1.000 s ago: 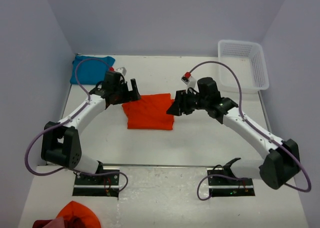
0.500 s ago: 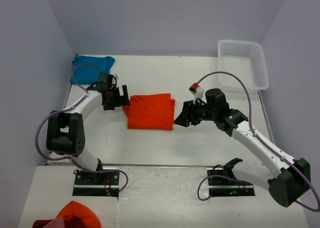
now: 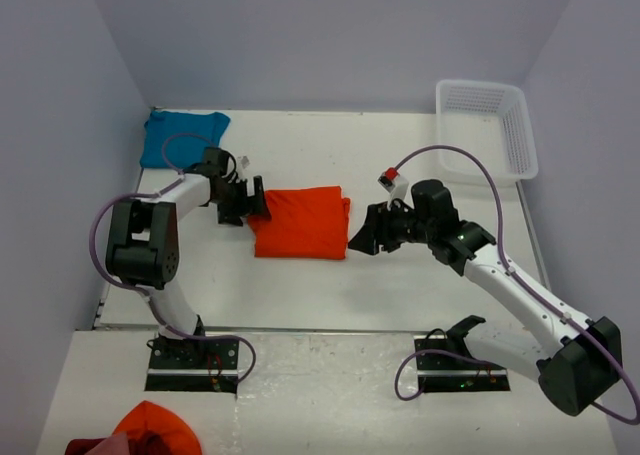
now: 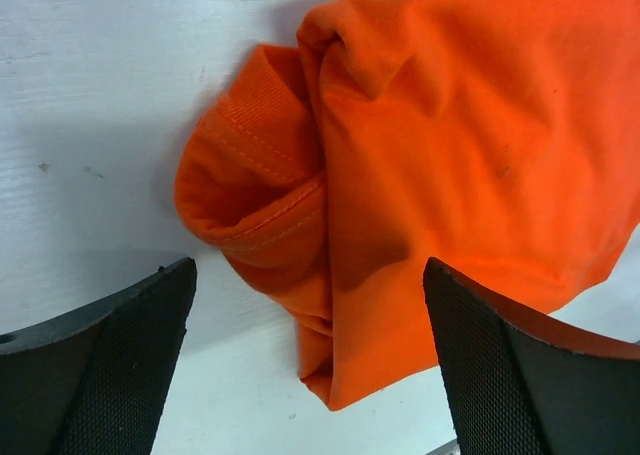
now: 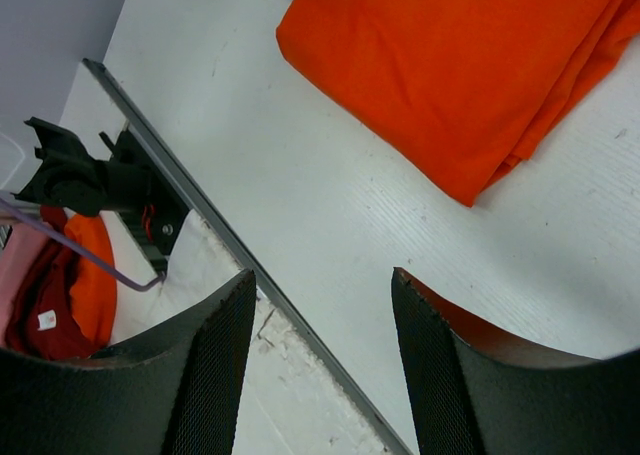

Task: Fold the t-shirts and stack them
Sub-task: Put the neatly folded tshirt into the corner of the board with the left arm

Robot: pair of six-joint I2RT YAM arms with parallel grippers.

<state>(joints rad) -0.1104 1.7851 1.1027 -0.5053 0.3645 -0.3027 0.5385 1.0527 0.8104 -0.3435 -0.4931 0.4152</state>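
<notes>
Matt orange cloth t-shirt (image 4: 470,135), white plastic lattice basket (image 3: 524,135)

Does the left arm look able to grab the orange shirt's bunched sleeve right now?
Probably yes. The left gripper is open at the shirt's edge, the sleeve just ahead of its jaws, nothing between. The right gripper is clear at the opposite edge.

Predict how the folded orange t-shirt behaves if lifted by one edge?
The bright orange cotton t-shirt is likely floppy: its layers bunch loosely. It probably unfolds when lifted, since a stitched hem spills out. Pushed, it likely wrinkles rather than slides.
</notes>
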